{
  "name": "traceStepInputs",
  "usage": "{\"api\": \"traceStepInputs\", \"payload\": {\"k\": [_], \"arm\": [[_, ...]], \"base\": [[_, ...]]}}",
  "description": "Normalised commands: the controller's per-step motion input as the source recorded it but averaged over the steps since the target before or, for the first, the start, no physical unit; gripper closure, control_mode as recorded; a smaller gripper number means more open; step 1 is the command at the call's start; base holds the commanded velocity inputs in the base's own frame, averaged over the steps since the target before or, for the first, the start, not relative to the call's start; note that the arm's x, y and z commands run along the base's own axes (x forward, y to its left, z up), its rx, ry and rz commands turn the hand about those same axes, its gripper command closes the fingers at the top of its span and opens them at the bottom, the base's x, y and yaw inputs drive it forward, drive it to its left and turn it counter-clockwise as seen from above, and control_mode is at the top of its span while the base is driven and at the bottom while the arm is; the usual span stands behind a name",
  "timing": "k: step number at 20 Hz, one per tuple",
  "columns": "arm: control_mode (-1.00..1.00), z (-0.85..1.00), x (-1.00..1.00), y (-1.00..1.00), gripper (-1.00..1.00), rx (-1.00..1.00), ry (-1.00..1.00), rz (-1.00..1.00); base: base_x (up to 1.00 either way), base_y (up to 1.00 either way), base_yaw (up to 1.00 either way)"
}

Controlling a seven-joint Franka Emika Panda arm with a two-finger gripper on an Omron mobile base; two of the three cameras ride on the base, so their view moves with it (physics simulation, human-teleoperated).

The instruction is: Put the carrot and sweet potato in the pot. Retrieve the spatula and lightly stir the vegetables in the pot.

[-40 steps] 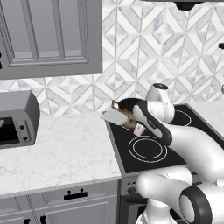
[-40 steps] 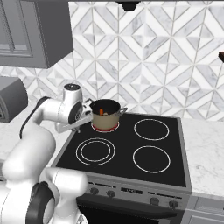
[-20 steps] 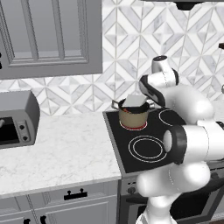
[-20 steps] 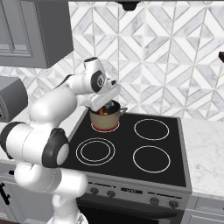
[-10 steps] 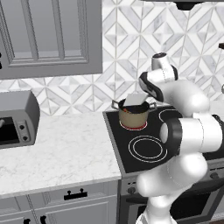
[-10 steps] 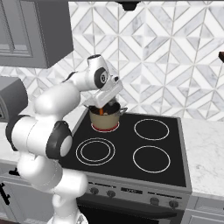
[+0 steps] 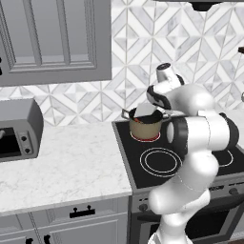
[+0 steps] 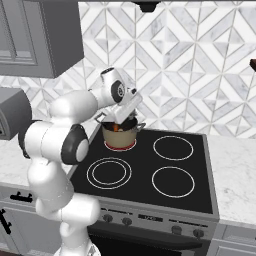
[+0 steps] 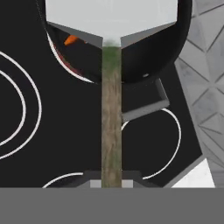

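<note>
Over pot [image 8: 119,134], pale square-bladed spatula [image 9: 111,65]

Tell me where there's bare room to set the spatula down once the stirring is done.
The white counter between the toaster oven and the stove is bare. The three burners without the pot are free too. It's crowded at the back-left burner, where the arm holds the spatula over the pot.

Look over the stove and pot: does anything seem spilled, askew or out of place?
Nothing stands out. The pot sits upright on its burner with an orange vegetable inside, the gripper holds the spatula by its handle with the blade over the pot, and nothing lies spilled on the stove.
</note>
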Motion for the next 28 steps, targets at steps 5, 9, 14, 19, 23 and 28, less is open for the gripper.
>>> {"api": "traceStepInputs", "payload": {"k": [5, 9, 14, 19, 23, 28], "arm": [[-1.00, -0.16, 0.50, -0.33, 1.00, -0.04, -0.06, 0.00], [-1.00, -0.25, 0.46, -0.23, 1.00, -0.07, -0.04, 0.00], [-1.00, -0.15, 0.53, -0.07, 1.00, -0.09, 0.00, 0.00], [-1.00, -0.07, 0.54, -0.01, 1.00, -0.14, -0.01, 0.03], [-1.00, 0.00, 0.35, -0.04, 1.00, -0.17, 0.00, 0.07], [-1.00, 0.00, -0.27, -0.19, 1.00, -0.10, 0.00, 0.09]], "base": [[0.00, 0.00, 0.00], [0.00, 0.00, 0.00], [0.00, 0.00, 0.00], [0.00, 0.00, 0.00], [0.00, 0.00, 0.00], [0.00, 0.00, 0.00]]}}
